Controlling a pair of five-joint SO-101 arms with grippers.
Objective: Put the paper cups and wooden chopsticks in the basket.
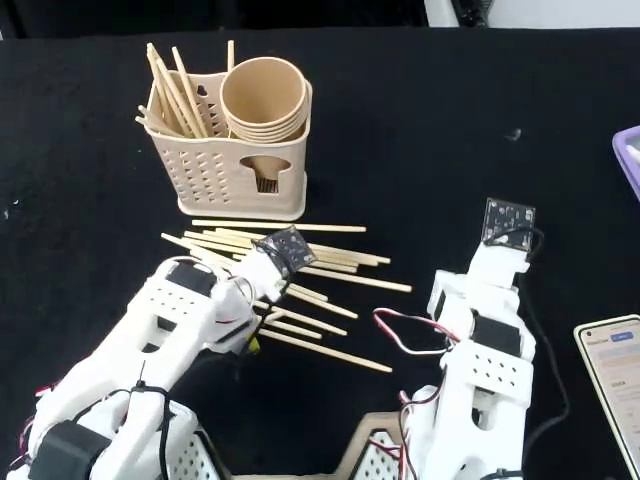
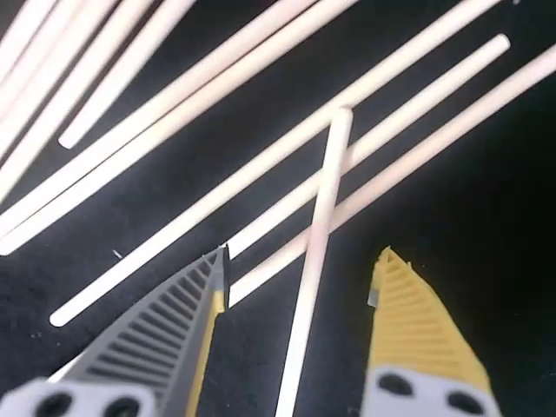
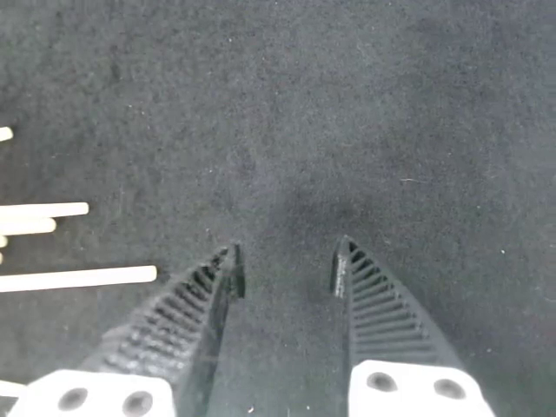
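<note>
A cream perforated basket [image 1: 215, 175] stands at the back left. It holds a stack of paper cups [image 1: 264, 96] and several wooden chopsticks [image 1: 168, 92]. More loose chopsticks [image 1: 330, 262] lie scattered on the black cloth in front of it. My left gripper [image 2: 300, 254] hangs low over this pile, open, with one chopstick [image 2: 326, 187] lying between its grey and yellow fingers. The left arm [image 1: 190, 310] comes in from the front left. My right gripper [image 3: 287, 256] is open over bare cloth, with chopstick ends [image 3: 82, 277] off to one side. The right arm [image 1: 490, 300] stands right of the pile.
A phone [image 1: 612, 380] lies at the right edge of the table, and a purple object [image 1: 628, 150] sits farther back on that edge. Black cloth [image 1: 450, 120] covers the table, with free room right of the basket.
</note>
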